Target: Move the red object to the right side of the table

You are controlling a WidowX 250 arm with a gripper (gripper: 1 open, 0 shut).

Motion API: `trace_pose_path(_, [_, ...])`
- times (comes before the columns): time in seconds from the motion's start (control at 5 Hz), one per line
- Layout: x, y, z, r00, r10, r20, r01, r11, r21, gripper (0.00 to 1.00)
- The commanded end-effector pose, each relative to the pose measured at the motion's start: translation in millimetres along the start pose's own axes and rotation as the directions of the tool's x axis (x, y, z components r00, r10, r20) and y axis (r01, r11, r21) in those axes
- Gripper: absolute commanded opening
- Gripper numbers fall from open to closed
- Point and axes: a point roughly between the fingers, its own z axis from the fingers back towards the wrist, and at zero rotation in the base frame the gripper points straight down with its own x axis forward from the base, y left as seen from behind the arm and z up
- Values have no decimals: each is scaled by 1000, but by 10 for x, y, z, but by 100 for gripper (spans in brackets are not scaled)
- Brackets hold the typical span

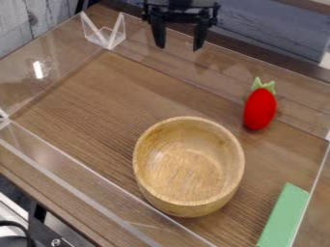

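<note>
- Lying at the near right corner, a flat green block is running off the bottom edge of the frame, just beside the bowl but apart from it.
- Sitting in the near middle of the table, a round light wooden bowl is facing up with nothing showing inside it.
- Standing nearly upright on the right side of the tabletop, the red object, a small strawberry shape, is showing its green leafy top toward the far side; it is resting beyond the bowl's right rim, clear of it, and close to the right wall.
- Bordering the wood-grain surface, clear acrylic walls are catching glare along the left and near edges, and a folded clear piece is standing at the far left.
- Hanging over the far edge at centre, the black gripper is pointing down with its fingers spread wide, holding nothing, well apart from the red object, which is lying nearer and to the right.
</note>
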Motion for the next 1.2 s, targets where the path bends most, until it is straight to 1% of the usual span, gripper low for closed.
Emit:
trace_pose_path(0.0, [85,-13,186,998,-5,68,7,1000,-26,100])
trace_pose_path(0.2, [67,-46,109,998,-21,60,22,999,-29,100])
trace_pose_path(0.4, [-31,-61,-144,999,17,30,-17,1000,-12,100])
trace_pose_path(0.6, [-274,-365,-303,1000,-5,13,5,1000,-14,100])
trace_pose_path(0.8, [-375,-690,-248,994,-113,10,113,993,-34,100])
trace_pose_path(1.0, [-428,-918,-220,980,-197,9,197,979,-45,100])
